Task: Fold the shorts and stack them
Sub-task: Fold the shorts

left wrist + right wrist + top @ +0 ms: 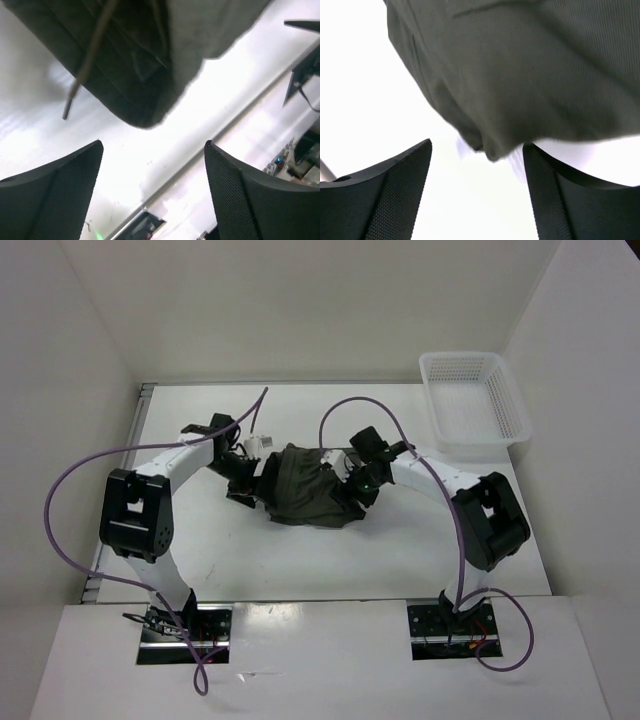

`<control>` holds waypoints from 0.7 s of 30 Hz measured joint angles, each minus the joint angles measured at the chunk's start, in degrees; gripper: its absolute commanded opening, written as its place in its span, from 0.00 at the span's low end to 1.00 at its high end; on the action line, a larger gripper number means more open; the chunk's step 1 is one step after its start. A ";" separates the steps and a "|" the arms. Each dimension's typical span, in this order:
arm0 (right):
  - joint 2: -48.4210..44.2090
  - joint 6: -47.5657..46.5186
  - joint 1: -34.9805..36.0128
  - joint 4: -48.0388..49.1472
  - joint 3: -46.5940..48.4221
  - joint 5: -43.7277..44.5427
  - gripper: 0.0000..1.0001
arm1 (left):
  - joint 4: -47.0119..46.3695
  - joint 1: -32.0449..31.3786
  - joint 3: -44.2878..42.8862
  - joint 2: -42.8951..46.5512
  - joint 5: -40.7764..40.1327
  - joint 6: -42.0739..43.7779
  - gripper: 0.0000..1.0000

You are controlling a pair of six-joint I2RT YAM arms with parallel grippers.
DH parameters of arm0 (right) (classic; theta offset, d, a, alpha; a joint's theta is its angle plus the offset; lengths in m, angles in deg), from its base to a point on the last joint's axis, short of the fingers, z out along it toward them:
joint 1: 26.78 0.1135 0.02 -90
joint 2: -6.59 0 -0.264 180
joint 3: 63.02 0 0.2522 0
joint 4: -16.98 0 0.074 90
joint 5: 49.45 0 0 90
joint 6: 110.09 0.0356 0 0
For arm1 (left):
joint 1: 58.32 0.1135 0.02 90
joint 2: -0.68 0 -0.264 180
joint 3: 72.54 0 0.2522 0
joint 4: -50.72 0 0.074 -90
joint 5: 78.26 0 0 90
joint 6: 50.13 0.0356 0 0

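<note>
The dark olive-green shorts (305,488) lie crumpled in the middle of the white table between my two arms. My left gripper (240,472) is at the shorts' left edge, open and empty; in the left wrist view (152,165) the cloth (145,55) and a thin drawstring (82,75) lie just beyond its fingertips. My right gripper (352,478) is at the shorts' right edge, open; in the right wrist view (477,165) a fold of the cloth (520,75) reaches down between the fingertips without being pinched.
A white plastic mesh basket (474,400) stands at the back right of the table. White walls enclose the table on three sides. The arm bases (180,625) sit at the near edge, with purple cables looping over both arms.
</note>
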 measured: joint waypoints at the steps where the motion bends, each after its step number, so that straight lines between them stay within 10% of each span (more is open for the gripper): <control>1: -0.46 -0.50 -0.26 -0.76 0.02 -0.37 0.81 | 1.11 0.13 -0.46 0.35 0.24 0.07 0.95; 21: -1.38 4.20 -5.27 4.04 -3.80 1.44 0.74 | -12.35 -3.56 -24.52 -17.49 -4.07 -0.04 0.97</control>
